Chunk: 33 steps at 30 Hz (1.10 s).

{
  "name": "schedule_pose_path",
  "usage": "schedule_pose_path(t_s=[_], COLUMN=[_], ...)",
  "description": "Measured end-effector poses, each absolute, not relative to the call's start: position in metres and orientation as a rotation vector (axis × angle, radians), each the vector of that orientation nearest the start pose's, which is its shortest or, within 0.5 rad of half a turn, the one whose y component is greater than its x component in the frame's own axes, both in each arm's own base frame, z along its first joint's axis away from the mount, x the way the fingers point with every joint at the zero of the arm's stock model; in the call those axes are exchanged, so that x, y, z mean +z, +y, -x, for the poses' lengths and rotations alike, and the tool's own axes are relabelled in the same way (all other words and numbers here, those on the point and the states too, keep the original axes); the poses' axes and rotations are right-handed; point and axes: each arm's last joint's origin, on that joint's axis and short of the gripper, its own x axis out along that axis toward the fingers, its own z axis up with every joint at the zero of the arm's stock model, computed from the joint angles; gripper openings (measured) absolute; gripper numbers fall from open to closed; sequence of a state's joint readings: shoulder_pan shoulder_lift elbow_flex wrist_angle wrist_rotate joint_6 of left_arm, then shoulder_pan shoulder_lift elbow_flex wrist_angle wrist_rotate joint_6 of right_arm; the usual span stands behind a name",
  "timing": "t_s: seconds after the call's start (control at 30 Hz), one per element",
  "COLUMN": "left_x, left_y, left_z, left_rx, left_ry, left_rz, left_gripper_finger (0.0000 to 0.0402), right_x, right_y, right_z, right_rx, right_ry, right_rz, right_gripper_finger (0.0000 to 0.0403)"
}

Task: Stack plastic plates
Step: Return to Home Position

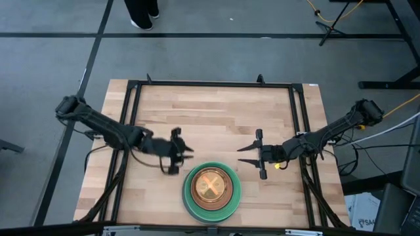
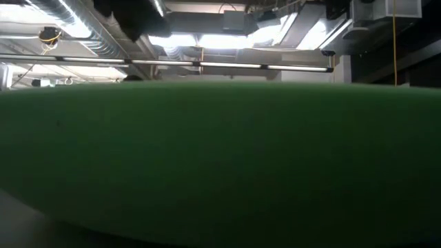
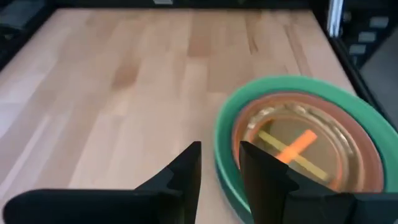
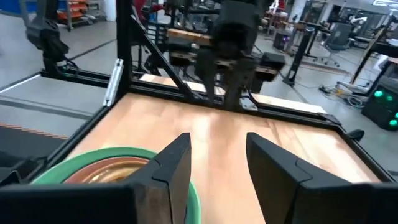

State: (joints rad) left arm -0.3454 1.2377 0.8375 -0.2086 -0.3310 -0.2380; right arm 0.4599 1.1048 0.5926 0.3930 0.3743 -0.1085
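The plastic plates sit in one stack (image 1: pixel 211 190) near the table's near edge, midway between the arms. A light green plate (image 3: pixel 292 87) is the widest that shows. A terracotta one (image 3: pixel 245 121) lies in it, with translucent small plates (image 3: pixel 292 149) on top. In the low view the green plate's wall (image 2: pixel 220 158) fills most of the picture. My left gripper (image 1: pixel 189 153) (image 3: pixel 221 165) hovers just left of the stack, its fingers a little apart. My right gripper (image 1: pixel 241 155) (image 4: pixel 217 158) hovers to the stack's right and slightly farther back, open. Neither holds anything.
A black metal frame (image 1: pixel 210 84) runs along the table's far edge and down both sides (image 1: pixel 131 124). Bare wood (image 1: pixel 216 111) lies beyond the stack on the far half. A person's feet (image 1: pixel 143 16) stand on the floor past the far edge.
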Motion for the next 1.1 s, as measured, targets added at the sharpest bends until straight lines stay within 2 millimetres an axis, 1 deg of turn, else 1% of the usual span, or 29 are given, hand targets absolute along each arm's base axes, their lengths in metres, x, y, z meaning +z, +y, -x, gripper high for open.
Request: schedule_pose_path(t_s=[0.13,0.23,0.37,0.5,0.63,0.77,1.0,1.1], left_x=[0.242,0.227,0.21,0.193,0.179,0.169,0.153,0.155], left_y=[-0.048,-0.031,-0.018,-0.01,-0.008,-0.007,-0.006,-0.006], left_z=[-0.227,-0.209,-0.188,-0.169,-0.153,-0.141,-0.126,-0.124], left_rx=[0.083,0.137,0.163,0.186,0.184,0.182,0.179,0.175], left_ry=[0.454,0.375,0.286,0.243,0.208,0.156,0.127,0.114], left_rz=[0.098,0.132,0.162,0.174,0.181,0.191,0.186,0.175], left_gripper_finger=[0.0102,0.0102,0.0102,0.0102,0.0099,0.0084,0.0045,0.0032], right_x=[0.255,0.251,0.247,0.236,0.22,0.203,0.178,0.168], right_y=[0.09,0.081,0.068,0.058,0.051,0.047,0.036,0.033], right_z=[-0.225,-0.232,-0.239,-0.237,-0.226,-0.212,-0.173,-0.156], right_rx=[0.092,0.12,0.12,0.087,0.048,0.024,0.005,0.019], right_ry=[0.129,0.147,0.169,0.167,0.147,0.135,0.048,0.025], right_rz=[0.147,0.109,0.072,0.058,0.038,0.035,-0.01,-0.02], right_gripper_finger=[0.0149,0.0149,0.0149,0.0148,0.0134,0.0106,0.0053,0.0034])
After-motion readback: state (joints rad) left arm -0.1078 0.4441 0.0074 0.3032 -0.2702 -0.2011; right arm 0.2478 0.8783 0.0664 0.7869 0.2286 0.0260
